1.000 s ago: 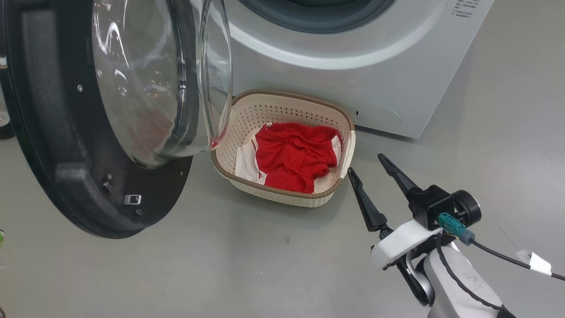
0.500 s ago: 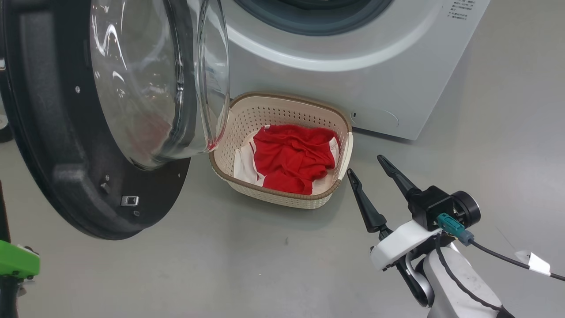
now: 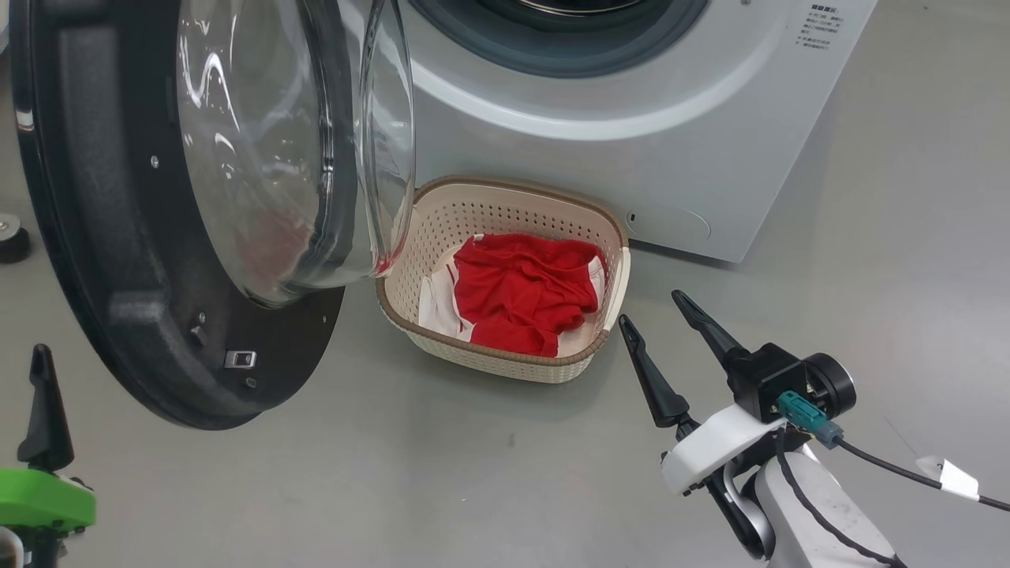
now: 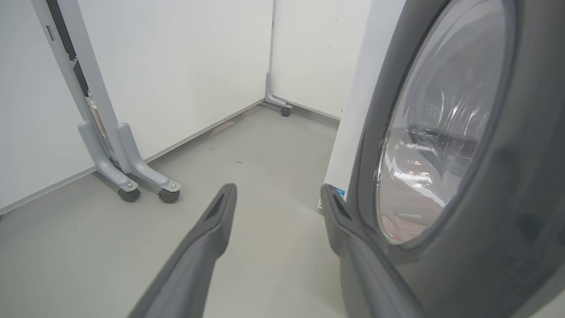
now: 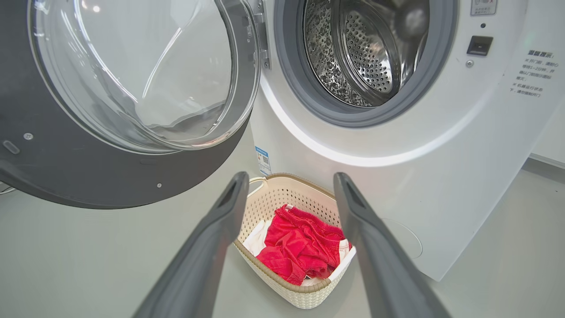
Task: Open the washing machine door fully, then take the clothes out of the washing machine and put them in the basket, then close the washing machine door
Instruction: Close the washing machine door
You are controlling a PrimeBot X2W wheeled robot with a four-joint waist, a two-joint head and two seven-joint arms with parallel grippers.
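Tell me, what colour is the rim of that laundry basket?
Brown, with a woven look, topping the cream basket; the head view shows it best.

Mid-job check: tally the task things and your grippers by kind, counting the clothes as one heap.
washing machine: 1
washing machine door: 1
basket: 1
heap of red clothes: 1
grippers: 2, left gripper and right gripper
Total: 6

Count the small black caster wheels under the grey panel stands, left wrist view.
3. Two small black caster wheels sit side by side under the near grey stand at left; one under the far grey stand by the corner. Others may be hidden.
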